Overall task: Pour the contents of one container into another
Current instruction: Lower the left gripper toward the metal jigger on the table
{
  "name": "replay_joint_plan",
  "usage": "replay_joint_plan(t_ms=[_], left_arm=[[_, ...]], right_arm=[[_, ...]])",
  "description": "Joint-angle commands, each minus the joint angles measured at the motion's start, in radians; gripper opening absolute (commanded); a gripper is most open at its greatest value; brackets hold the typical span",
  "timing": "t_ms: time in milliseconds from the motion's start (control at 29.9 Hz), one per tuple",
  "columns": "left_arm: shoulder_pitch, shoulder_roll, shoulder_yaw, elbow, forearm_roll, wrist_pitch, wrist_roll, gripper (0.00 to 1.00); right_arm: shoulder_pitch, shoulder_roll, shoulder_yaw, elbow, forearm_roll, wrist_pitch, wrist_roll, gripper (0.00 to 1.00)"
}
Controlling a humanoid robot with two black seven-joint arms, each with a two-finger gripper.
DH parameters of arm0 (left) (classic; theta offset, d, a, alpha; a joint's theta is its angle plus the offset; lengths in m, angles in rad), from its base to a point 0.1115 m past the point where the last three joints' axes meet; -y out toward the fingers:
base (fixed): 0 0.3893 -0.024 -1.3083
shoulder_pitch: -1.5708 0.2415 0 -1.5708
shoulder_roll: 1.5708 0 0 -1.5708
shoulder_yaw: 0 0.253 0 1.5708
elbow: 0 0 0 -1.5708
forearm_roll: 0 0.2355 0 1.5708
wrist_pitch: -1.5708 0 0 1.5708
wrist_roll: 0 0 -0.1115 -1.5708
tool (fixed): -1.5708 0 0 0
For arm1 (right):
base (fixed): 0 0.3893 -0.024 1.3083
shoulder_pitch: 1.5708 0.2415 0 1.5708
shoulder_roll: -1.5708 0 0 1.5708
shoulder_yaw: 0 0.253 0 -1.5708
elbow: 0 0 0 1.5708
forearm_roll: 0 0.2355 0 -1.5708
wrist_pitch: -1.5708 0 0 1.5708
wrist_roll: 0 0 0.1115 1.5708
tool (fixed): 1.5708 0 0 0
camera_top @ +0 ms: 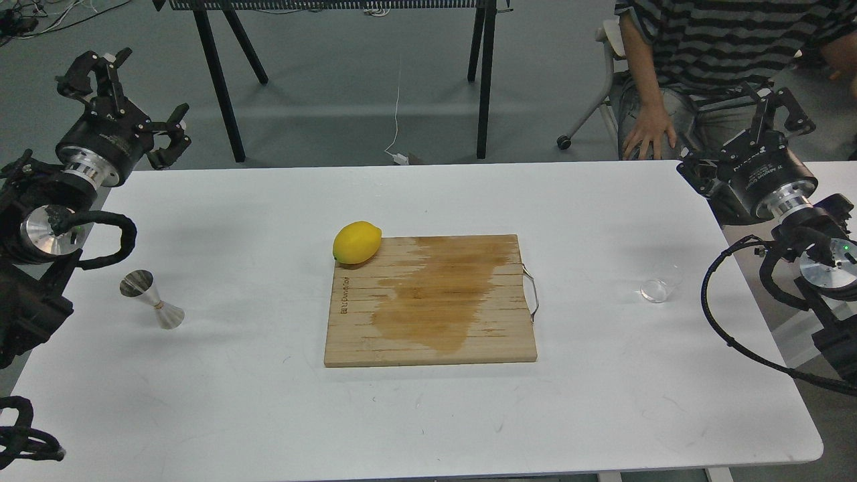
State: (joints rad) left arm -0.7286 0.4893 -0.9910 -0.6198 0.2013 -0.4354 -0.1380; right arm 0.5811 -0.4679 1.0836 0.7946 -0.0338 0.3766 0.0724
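The clear glass cup (658, 284) stands upright on the white table (415, 415) near its right side. The steel jigger (151, 299) stands on the table's left side, leaning slightly in this view. My left gripper (124, 100) hovers open past the table's far left corner, well above and behind the jigger. Over the far right corner my right gripper (743, 137) is open too, behind the glass cup and apart from it. Nothing is between either pair of fingers.
A wooden cutting board (432, 301) with a dark wet stain and a metal handle lies mid-table. A yellow lemon (357, 242) rests on its far left corner. A seated person in a striped shirt (710, 40) is behind the right corner.
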Motion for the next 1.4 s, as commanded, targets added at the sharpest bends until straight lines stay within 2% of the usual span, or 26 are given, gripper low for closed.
replay_joint_plan(t_ms=[0,401,635,803,970,1104,1371], left_arm=[[-0.002,0.002,-0.003,-0.001,0.000,-0.028,-0.002,1.00],[0.003,0.017,-0.005,-0.017,0.000,-0.053,-0.003,1.00],[0.031,0.112,0.008,-0.087,0.026,-0.053,-0.002,1.00],[0.087,0.222,0.008,-0.236,0.093,-0.053,-0.003,1.00],[0.201,0.351,0.003,-0.432,0.145,-0.053,-0.008,1.00],[0.306,0.468,-0.003,-0.570,0.165,-0.053,-0.061,1.00],[0.497,0.666,-0.003,-0.748,0.249,-0.053,-0.124,1.00]], right_arm=[[0.002,-0.002,0.001,0.001,0.000,-0.002,0.000,0.99],[-0.004,-0.034,0.002,0.008,0.000,0.001,0.000,0.99],[-0.026,-0.061,0.004,0.028,0.002,0.005,-0.002,0.99],[-0.027,-0.052,0.004,0.031,0.002,0.004,0.000,0.99],[-0.027,-0.049,0.006,0.029,0.002,0.004,0.001,0.99],[-0.030,-0.044,0.004,0.029,0.002,0.004,0.003,0.99],[-0.037,-0.044,0.004,0.028,0.002,0.004,0.003,0.99]])
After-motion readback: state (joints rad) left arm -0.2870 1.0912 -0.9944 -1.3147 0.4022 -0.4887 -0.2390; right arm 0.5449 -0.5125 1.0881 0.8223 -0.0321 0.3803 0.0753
